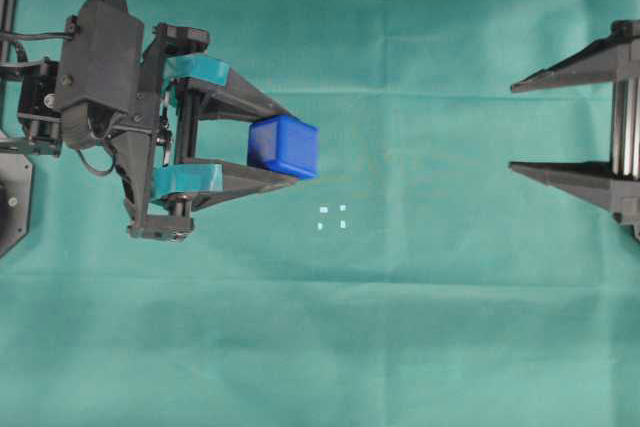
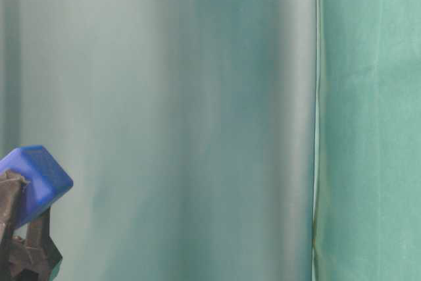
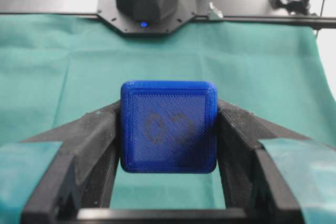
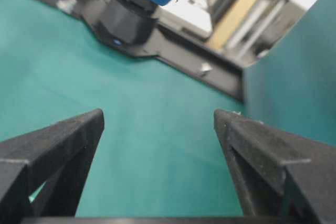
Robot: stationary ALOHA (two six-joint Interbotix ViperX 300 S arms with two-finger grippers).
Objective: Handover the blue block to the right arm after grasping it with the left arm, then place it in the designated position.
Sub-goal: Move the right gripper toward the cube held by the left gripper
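Two teal-taped fingers [image 1: 262, 105] of the left claw [image 1: 290, 145] are pinching the blue block [image 1: 283, 145], slightly tilted, at their tips; the right claw [image 1: 512, 126] is gaping.

The blue block [image 1: 284, 145], a small glossy cube with rounded edges and faint ring marks on one face, sits clamped between the teal-taped jaws of the left arm [image 1: 110, 97], lifted off the green-clothed counter [image 1: 400, 337] left of centre. The right arm [image 1: 600, 117], all black, waits at the counter's right edge with its jaws spread wide and nothing in them, well apart from the block. The designated position [image 1: 332, 218], four tiny white marks in a square, lies on the cloth near the counter's middle, just below the block in the overhead view
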